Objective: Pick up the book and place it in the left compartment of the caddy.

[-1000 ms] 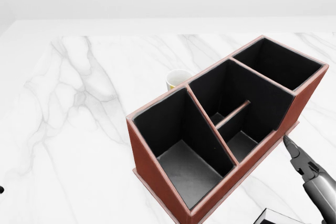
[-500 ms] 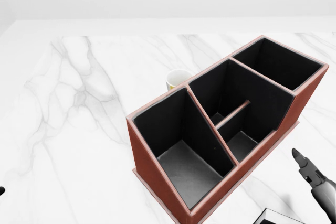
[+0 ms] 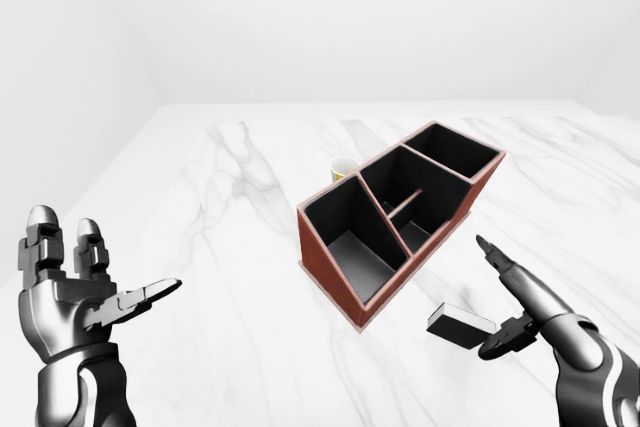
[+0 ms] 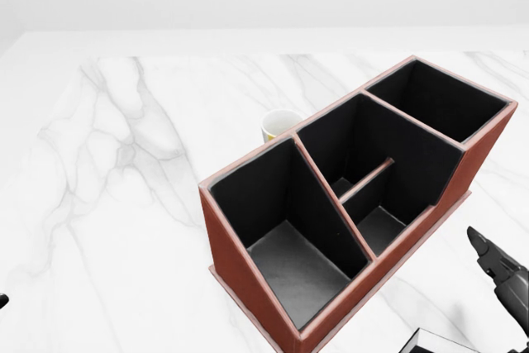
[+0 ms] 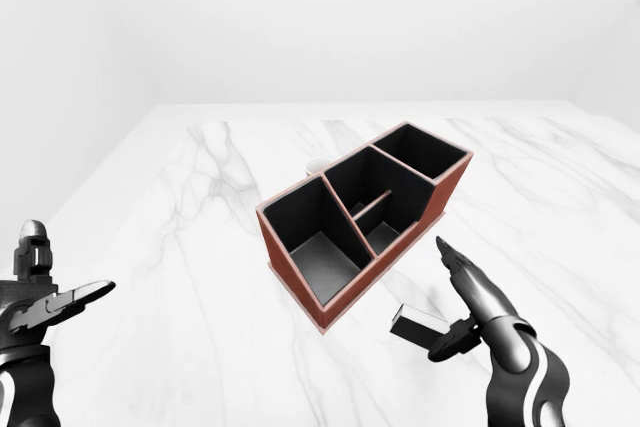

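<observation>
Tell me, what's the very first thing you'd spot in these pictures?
The big reddish-brown caddy with black insides sits slanted in the middle of the white marble table. At the left-eye view's lower right, the right hand reaches with open fingers toward the small dark book standing beside the caddy. The left hand waits open at lower left.

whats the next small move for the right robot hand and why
Probably lower the right robot hand and close its fingers round the book. The book stands upright on the marble beside the caddy, and the hand hovers open just beside it, not yet gripping.
</observation>
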Controlling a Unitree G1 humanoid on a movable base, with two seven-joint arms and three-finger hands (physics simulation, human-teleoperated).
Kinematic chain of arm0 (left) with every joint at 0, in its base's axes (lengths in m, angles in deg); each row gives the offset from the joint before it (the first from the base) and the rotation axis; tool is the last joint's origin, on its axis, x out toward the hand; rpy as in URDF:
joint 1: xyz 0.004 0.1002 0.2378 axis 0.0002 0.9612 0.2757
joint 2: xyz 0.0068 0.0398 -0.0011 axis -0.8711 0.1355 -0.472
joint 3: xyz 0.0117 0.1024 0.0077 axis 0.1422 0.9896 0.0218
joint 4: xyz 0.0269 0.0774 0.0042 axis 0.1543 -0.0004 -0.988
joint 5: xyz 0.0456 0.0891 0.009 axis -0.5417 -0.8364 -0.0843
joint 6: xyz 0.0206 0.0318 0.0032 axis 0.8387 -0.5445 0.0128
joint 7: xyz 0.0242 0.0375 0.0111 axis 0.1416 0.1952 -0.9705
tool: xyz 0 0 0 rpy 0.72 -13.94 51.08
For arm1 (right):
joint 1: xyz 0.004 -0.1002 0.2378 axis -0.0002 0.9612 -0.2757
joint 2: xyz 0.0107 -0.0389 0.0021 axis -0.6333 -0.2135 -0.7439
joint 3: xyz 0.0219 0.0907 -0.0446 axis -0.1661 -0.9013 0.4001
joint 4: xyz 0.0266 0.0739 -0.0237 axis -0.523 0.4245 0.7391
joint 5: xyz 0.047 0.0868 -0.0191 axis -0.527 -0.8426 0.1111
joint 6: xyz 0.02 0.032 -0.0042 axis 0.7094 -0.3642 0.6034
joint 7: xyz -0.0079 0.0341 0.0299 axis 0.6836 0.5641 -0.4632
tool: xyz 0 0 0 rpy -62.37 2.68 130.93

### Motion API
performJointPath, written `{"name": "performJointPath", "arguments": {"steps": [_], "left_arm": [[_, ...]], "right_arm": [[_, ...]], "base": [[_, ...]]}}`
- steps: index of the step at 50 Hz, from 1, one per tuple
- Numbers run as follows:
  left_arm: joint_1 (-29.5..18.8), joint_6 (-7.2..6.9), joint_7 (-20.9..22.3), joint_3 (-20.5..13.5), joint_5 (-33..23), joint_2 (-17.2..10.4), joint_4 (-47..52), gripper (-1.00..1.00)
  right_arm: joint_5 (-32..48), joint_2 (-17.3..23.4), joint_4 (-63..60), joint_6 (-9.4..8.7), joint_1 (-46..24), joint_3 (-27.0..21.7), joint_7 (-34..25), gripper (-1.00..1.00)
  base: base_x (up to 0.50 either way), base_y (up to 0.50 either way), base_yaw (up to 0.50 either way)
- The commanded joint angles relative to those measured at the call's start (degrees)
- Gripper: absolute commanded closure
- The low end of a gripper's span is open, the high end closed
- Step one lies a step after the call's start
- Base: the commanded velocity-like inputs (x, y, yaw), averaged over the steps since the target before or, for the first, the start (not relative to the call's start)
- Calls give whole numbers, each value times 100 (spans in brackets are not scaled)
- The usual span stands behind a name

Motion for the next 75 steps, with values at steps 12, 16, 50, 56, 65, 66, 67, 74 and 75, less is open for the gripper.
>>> {"name": "performJointPath", "arguments": {"steps": [12,16,50,56,65,66,67,74,75], "left_arm": [[-12,18,-5,-21,27,-14,-21,-100],[-2,80,26,-15,33,-9,-111,-100],[-1,115,27,15,8,-5,-139,-100],[-7,123,23,15,18,-25,-162,-100],[-6,61,-3,21,17,-26,-90,-100],[-7,50,-5,18,22,-26,-78,-100],[-9,51,-5,17,18,-24,-80,-100],[-11,48,1,-1,35,-27,-83,-100],[-14,38,0,-10,48,-32,-82,-100]], "right_arm": [[268,119,514,0,-124,260,0,-100],[261,154,633,0,-141,265,0,-100],[417,241,1259,0,-113,433,0,-100],[460,262,1326,0,-147,494,0,-100],[586,360,1435,0,-278,582,0,-100],[614,371,1434,0,-296,598,0,-100],[643,382,1430,0,-311,616,0,-100],[755,443,1629,0,-432,754,0,-100],[766,429,1606,0,-420,771,0,-100]], "base": [[0,0,0],[0,0,0],[0,0,0],[0,0,0],[0,0,0],[0,0,0],[0,0,0],[0,0,0],[0,0,0]]}}
